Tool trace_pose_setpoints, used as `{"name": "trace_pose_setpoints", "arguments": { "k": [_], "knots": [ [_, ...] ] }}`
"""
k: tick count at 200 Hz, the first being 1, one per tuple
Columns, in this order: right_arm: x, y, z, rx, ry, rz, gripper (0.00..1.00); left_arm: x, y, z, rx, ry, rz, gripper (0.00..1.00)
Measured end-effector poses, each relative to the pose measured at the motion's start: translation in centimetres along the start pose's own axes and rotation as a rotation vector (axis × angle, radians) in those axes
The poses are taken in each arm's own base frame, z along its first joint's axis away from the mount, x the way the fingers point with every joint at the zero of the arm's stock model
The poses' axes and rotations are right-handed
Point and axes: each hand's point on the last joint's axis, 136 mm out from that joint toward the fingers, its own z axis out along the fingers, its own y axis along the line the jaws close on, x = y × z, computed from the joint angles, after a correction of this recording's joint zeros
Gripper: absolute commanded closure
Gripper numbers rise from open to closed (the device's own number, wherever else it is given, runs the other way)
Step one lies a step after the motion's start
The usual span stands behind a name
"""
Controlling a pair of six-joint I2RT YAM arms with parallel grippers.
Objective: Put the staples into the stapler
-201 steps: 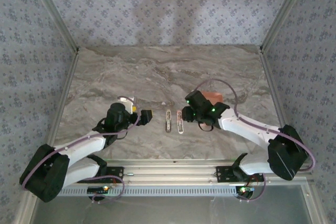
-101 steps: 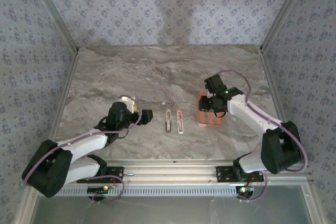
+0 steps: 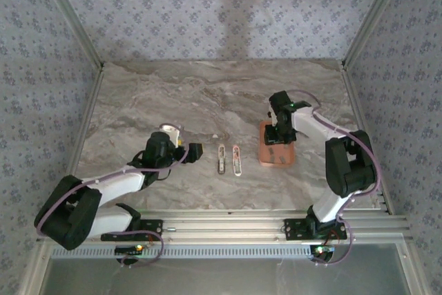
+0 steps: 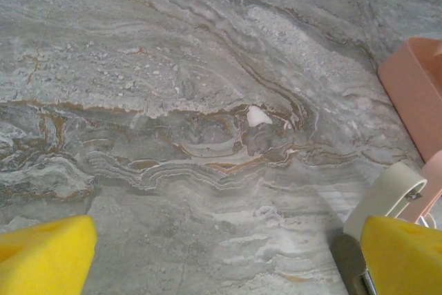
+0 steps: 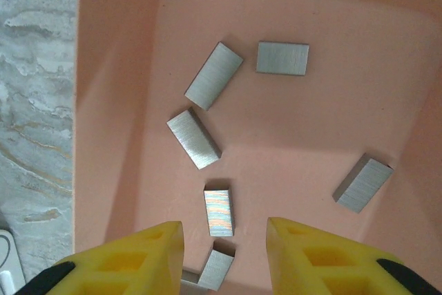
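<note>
The staples lie in the tray, none loaded yet. The right gripper hovers above them, narrowly parted and empty. The left gripper is wide and empty near the stapler.

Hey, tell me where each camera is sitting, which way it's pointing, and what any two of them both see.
Top external: above and behind the bases, looking down at the table; both arms, left tool and right tool show.
Left wrist: on the left arm, looking low across the table; its yellow fingers stand wide apart.
Right wrist: on the right arm, looking down into the tray at the staples; its yellow fingers apart.
Shared: both wrist views catch the tray.
</note>
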Motion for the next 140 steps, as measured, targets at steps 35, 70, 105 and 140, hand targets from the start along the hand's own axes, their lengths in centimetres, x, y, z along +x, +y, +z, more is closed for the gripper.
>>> {"name": "trace_pose_setpoints", "arguments": {
  "k": [35, 70, 105, 140],
  "knots": [
    [0.7, -0.1, 1.0, 0.004, 0.050, -0.037, 0.64, -0.1, 0.0, 0.9, -0.001, 0.008, -0.002, 0.02],
    [1.1, -0.2, 1.8, 0.008, 0.075, -0.059, 0.65, -0.1, -0.1, 1.7, 0.009, 0.018, -0.013, 0.02],
    [1.1, 0.0, 1.9, 0.007, 0.078, -0.072, 0.66, -0.3, -0.3, 1.9, 0.017, 0.020, -0.016, 0.02],
    [1.4, 0.1, 2.4, 0.000, 0.098, -0.075, 0.66, -0.5, -0.5, 1.9, 0.021, 0.014, -0.016, 0.02]
  ]
}}
